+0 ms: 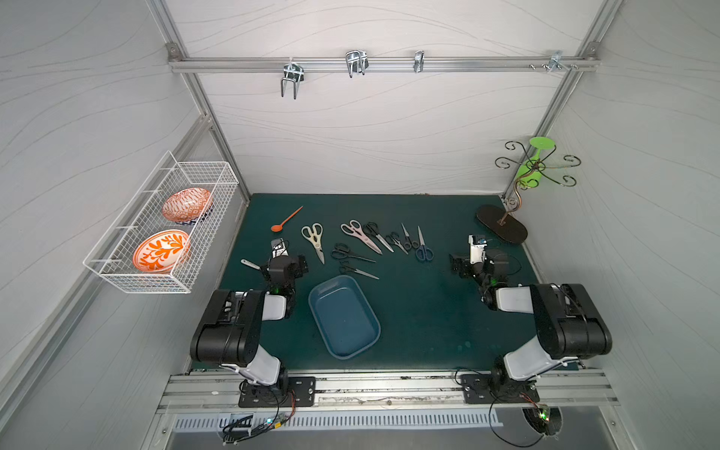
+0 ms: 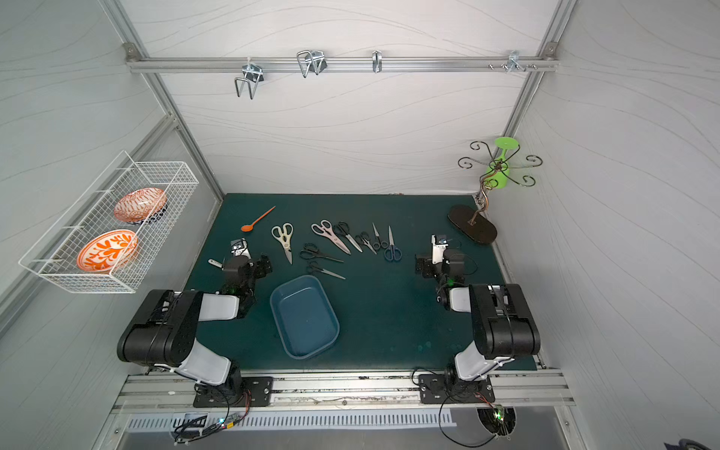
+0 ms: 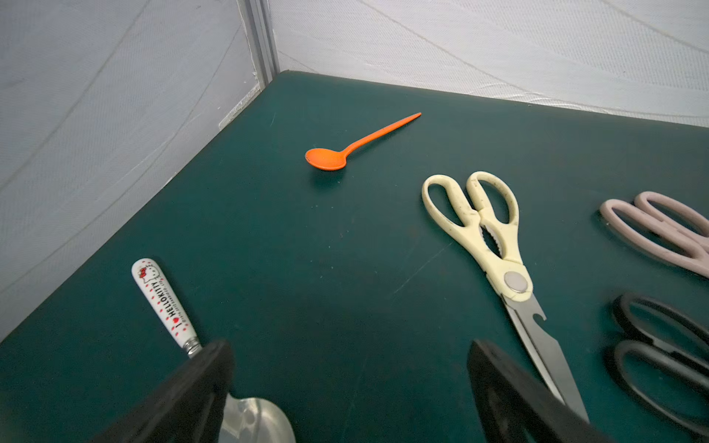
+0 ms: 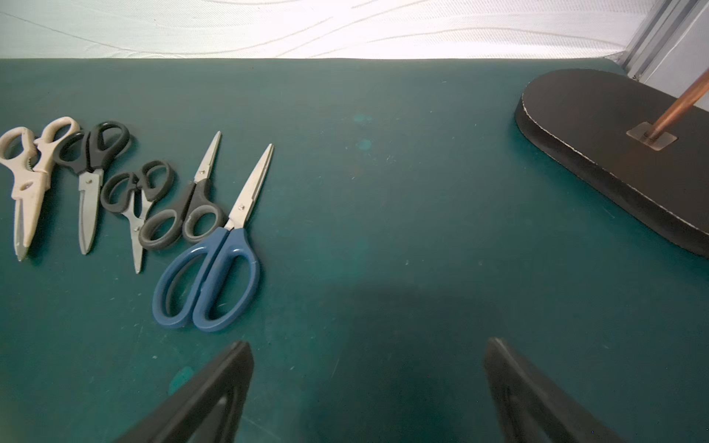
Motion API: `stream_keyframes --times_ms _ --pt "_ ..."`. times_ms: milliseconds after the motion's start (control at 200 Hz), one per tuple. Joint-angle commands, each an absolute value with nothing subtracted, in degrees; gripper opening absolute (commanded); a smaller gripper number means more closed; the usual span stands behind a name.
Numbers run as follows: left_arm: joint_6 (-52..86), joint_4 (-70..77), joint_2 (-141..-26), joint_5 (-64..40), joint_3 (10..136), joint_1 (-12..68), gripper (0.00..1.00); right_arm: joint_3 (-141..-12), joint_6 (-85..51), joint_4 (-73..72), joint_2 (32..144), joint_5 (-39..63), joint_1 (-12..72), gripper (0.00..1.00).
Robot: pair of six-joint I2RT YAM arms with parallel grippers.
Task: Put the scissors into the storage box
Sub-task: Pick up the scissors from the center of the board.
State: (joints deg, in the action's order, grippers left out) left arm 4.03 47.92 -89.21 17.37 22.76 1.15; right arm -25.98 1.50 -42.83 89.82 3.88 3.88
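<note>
Lying flat on the green mat (image 1: 428, 311), the scissors (image 1: 316, 243) fan out in a loose row just past centre, all of them outside the storage box (image 1: 345, 319). The cream-handled shears (image 3: 498, 249) sit at the 9 o'clock end and the pink-grey shears (image 1: 364, 237) come next. Black-handled pairs crowd the middle, and two more lie toward 6 o'clock. The blue-handled pair (image 4: 226, 245) closes the row at 3 o'clock. The blue box rests at 6 o'clock of the row, its long side angled from 11 to 5.

The left gripper (image 3: 349, 345) sits at 9 o'clock of the row, jaws spread wide over bare mat and gripping nothing, a white-handled spoon (image 3: 165, 303) just beside one finger. The right gripper (image 4: 368, 343) sits at 3 o'clock, jaws also wide apart, nothing between them.

An orange spoon (image 1: 286, 220) lies at 10 o'clock. The dark oval stand base (image 1: 502, 226) fills the 2 o'clock corner. A white wire basket (image 1: 117, 269) hangs on the wall at 9 o'clock.
</note>
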Motion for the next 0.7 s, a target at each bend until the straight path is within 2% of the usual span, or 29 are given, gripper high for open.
stream_keyframes --times_ms 0,695 --pt "3.7 49.1 -88.8 17.6 23.4 1.0 1.00 -26.4 1.0 -43.4 90.0 4.6 3.8 0.99" --pt "3.8 49.0 -88.7 17.2 23.4 0.7 1.00 -26.3 1.0 -43.4 89.9 5.5 3.4 0.99"
